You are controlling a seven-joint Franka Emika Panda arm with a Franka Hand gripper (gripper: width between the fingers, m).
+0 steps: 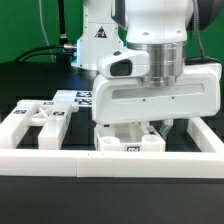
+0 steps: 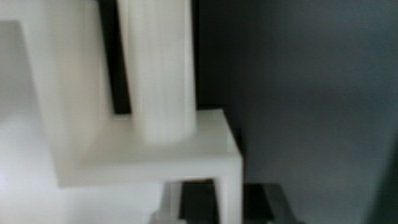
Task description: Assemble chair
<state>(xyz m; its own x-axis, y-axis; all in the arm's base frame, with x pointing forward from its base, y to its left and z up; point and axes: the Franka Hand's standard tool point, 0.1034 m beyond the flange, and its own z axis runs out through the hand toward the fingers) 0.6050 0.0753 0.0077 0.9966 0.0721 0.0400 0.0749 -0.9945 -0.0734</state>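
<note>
Directly at six o'clock beneath the hand point(image 1: 150, 124) sits the chunky white tagged plastic chair block point(image 1: 120, 138). The hand is closed on the block's thin wall.

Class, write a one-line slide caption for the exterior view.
Pincer closed on a tagged white chair piece, behind the long white rail.

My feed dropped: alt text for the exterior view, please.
The end effector hangs low over a white tagged chair piece just behind the long white rail; other chair pieces lie at the exterior view's left.
</note>
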